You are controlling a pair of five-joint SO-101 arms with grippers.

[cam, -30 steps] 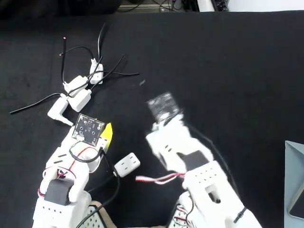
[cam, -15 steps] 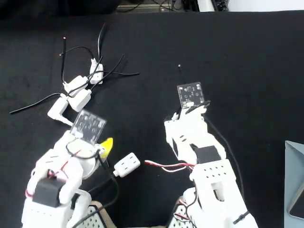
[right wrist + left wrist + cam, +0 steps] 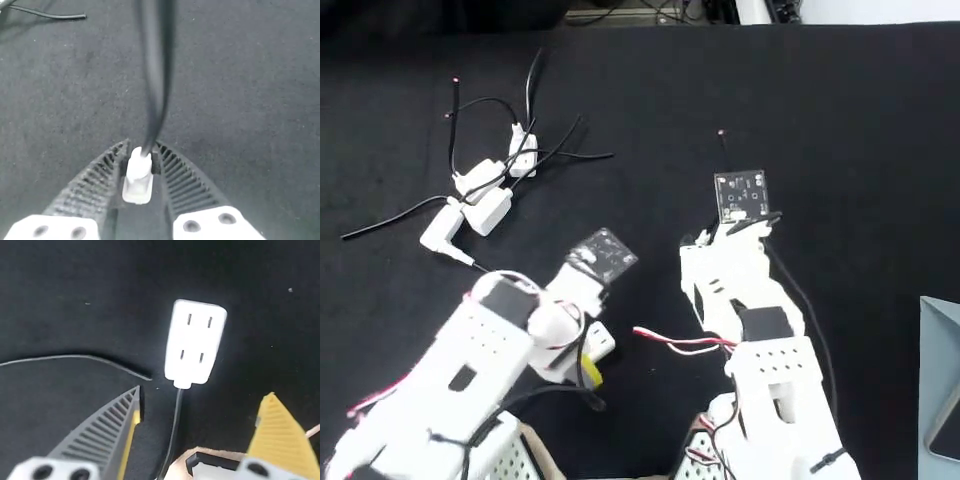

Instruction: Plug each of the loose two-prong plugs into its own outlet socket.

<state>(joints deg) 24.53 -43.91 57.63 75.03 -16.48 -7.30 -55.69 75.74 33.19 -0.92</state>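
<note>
plug [image 3: 137, 182] between right gripper [image 3: 140, 146] fingertips; outlet block [image 3: 195, 345] ahead of left gripper [image 3: 204, 394]

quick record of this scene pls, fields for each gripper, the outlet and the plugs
outlet block: white, two sockets, both empty, flat on the black table
left gripper: open, over the outlet block
right gripper: shut on a white plug, its black cord trailing away
loose plugs: tangled pile beyond the left arm, apart from both grippers

White arms [image 3: 775, 385], red-white cables [image 3: 670, 346], grey ribbed tool fingers [image 3: 95, 185].
</note>
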